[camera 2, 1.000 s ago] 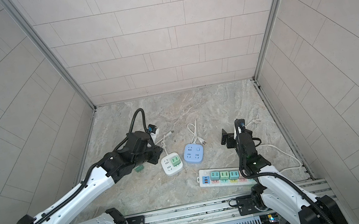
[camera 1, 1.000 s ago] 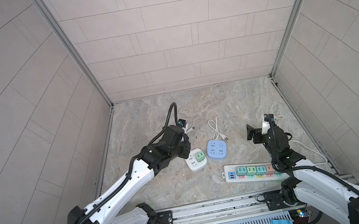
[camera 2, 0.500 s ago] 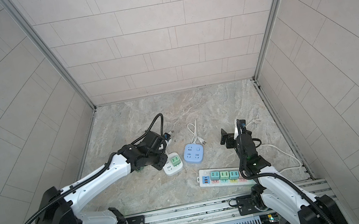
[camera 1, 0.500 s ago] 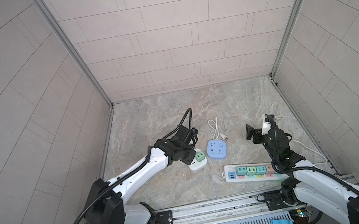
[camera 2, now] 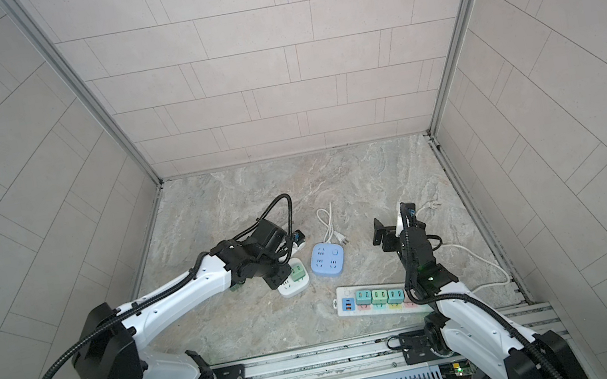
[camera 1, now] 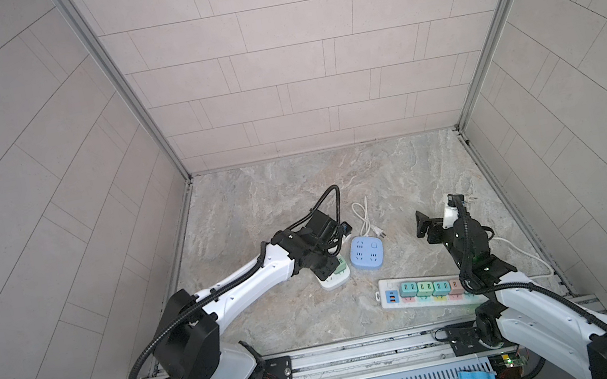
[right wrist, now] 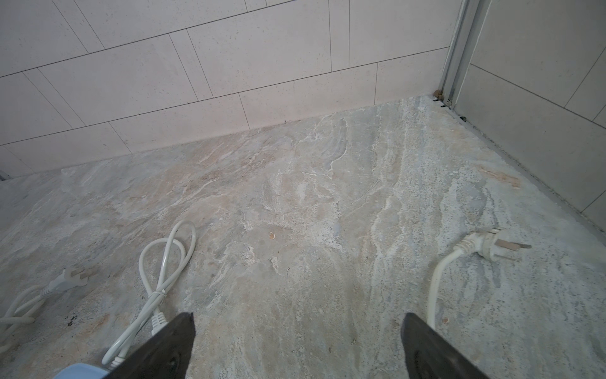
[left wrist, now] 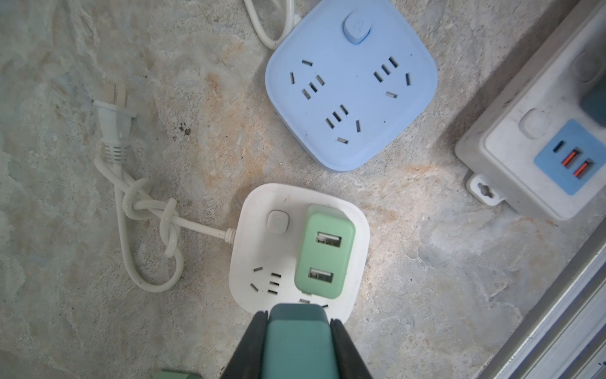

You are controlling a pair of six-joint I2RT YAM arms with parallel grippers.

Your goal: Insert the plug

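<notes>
My left gripper [left wrist: 298,318] is shut on a dark teal plug [left wrist: 298,341], one black finger on each side. The plug's end hangs over the edge of the white socket block [left wrist: 259,249] and covers part of an outlet there; contact cannot be told. A light green USB adapter [left wrist: 324,252] is plugged into that block. In both top views the left gripper [camera 1: 326,268] [camera 2: 275,277] sits low over the white block [camera 1: 337,281] [camera 2: 293,287]. My right gripper [right wrist: 298,328] [camera 1: 437,213] is open and empty above bare floor.
A blue socket block [left wrist: 351,82] [camera 1: 366,253] lies just beyond the white one. A long grey power strip [camera 1: 425,291] [left wrist: 531,131] with coloured adapters lies front right. White cords and plugs [right wrist: 492,244] [left wrist: 114,121] trail on the stone floor. Walls enclose three sides.
The left arm has swung down and to the right, bringing the held plug from above the floor to the white socket block. The right arm has not moved.
</notes>
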